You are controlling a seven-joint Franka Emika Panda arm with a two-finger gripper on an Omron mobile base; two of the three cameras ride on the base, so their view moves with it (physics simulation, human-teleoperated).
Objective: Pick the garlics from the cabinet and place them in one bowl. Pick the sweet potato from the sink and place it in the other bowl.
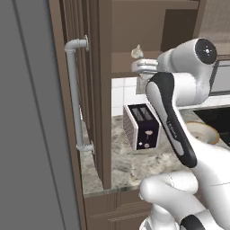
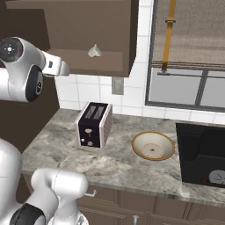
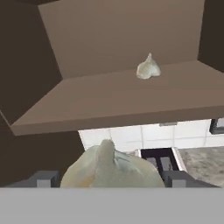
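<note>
A brown cabinet (image 3: 122, 94) hangs above the marble table (image 2: 118, 165). One garlic (image 3: 148, 68) sits on its shelf; another garlic (image 3: 109, 168) is grasped by the end effector (image 3: 110, 178) just outside. Below stand a toaster (image 2: 93, 125) and tan bowl (image 2: 153, 146).

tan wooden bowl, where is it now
In the right base view the shallow tan wooden bowl sits on the counter between the toaster and the black sink.
</note>
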